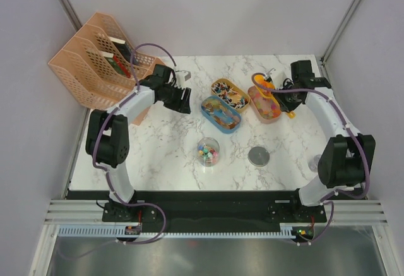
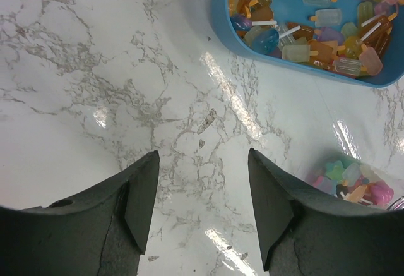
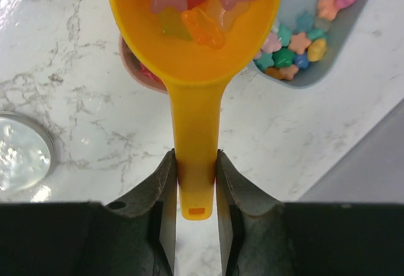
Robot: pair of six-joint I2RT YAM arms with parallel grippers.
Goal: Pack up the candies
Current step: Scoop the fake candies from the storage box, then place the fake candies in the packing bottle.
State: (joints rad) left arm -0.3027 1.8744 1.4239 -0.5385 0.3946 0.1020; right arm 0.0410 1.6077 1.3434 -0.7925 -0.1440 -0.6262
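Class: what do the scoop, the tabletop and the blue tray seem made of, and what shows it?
Scoop: likely plastic, glossy, evenly orange-yellow.
Tabletop: marble-look, polished; grey veins and glare; stone or laminate, cannot tell.
Blue tray: probably plastic, smooth rounded rim.

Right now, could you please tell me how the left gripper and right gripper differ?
The left gripper has its jaws apart, holding nothing; the right gripper is shut on the scoop by its handle. The left gripper faces bare table beside the blue tray; the right gripper carries star candies in the scoop. Both are dark-coloured.
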